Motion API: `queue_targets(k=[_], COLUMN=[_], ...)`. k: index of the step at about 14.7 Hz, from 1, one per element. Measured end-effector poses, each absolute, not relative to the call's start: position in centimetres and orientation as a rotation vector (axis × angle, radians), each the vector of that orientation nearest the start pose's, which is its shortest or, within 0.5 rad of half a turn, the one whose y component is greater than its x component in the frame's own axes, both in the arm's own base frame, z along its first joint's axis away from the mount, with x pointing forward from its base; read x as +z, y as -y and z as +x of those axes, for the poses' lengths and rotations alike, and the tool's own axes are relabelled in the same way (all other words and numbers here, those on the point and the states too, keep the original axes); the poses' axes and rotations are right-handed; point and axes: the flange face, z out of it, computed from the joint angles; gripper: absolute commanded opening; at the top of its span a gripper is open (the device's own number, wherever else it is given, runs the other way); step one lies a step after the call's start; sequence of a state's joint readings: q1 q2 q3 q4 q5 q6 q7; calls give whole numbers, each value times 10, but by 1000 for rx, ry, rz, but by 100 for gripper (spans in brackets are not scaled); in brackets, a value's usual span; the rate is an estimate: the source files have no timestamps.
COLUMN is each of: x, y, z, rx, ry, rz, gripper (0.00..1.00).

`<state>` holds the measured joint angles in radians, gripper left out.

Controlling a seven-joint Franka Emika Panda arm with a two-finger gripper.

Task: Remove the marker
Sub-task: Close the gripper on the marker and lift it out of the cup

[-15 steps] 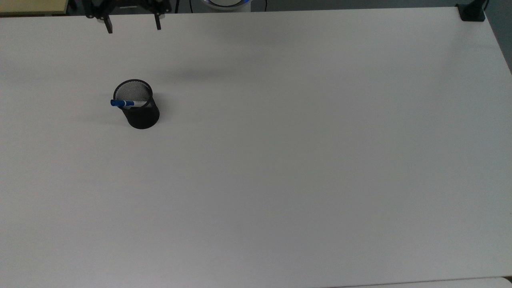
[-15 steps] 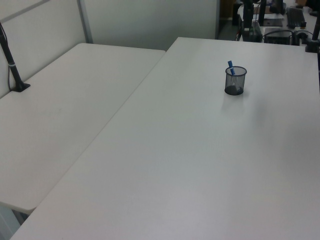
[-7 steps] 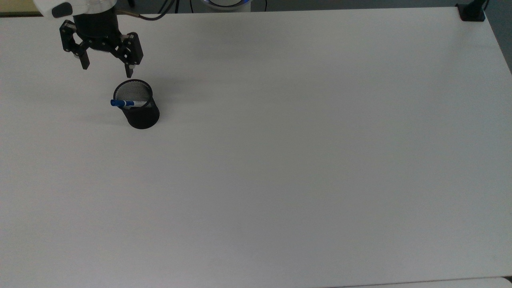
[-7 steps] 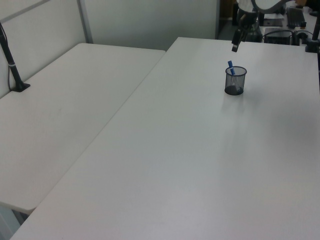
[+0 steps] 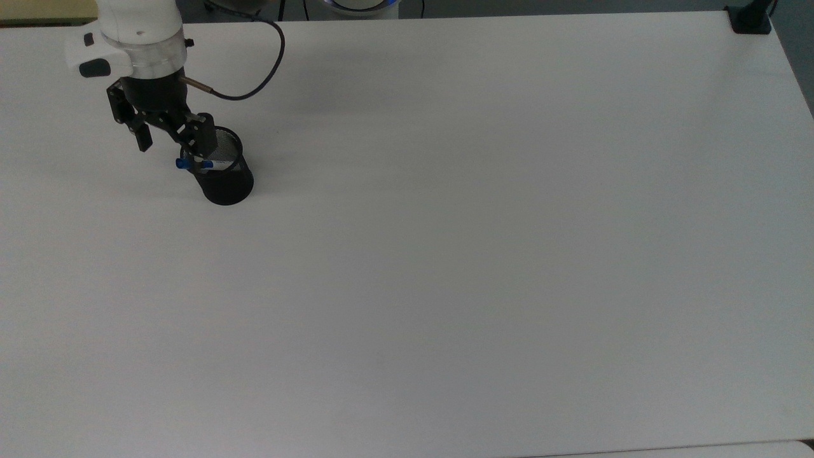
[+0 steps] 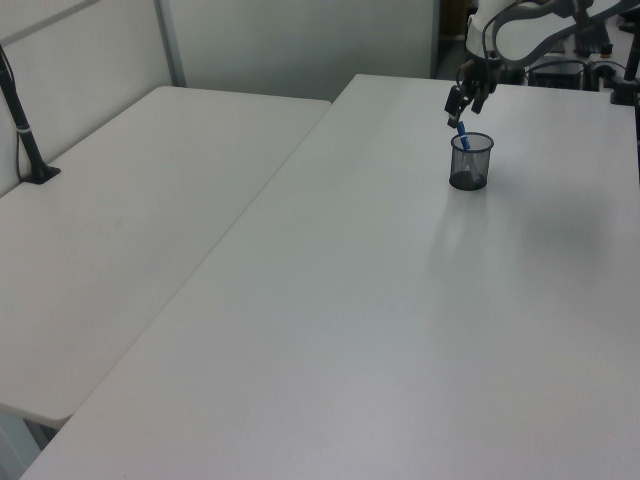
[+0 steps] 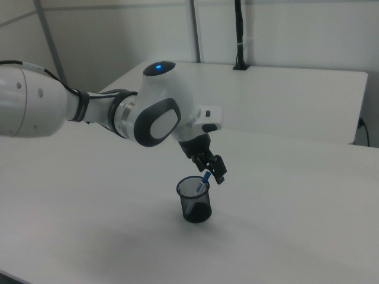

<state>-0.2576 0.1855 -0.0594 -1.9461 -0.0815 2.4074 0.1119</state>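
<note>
Marker point(image 5: 191, 164) sits tilted in the black mesh cup point(image 5: 224, 178), blue cap over the rim; our gripper point(image 5: 173, 143), fingers apart, has dropped from the far table point(image 5: 483, 254) edge to straddle it, so closing comes next

White tables point(image 6: 150, 230), pale partition walls point(image 6: 290, 40).

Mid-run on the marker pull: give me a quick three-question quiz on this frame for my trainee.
1. True or false: the marker stands inside the black mesh cup.
2. Are the gripper jaws open or shut?
3. In the top view, the cup sits toward which side of the white table: A left, B right, C centre?

Key: 1 true, its blue cap poking over the rim. 2 open, spread above the cap. 3 A.
</note>
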Motion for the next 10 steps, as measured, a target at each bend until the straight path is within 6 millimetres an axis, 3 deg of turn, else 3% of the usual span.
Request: queue_targets(k=[1,3,10], x=[411,405,415], y=[193,191,185], z=[593,594,599], rx=[-429,-414,-449], ry=[-608,-617,-656], rz=[-3154,-3152,-3132], gripper=[45,0,0])
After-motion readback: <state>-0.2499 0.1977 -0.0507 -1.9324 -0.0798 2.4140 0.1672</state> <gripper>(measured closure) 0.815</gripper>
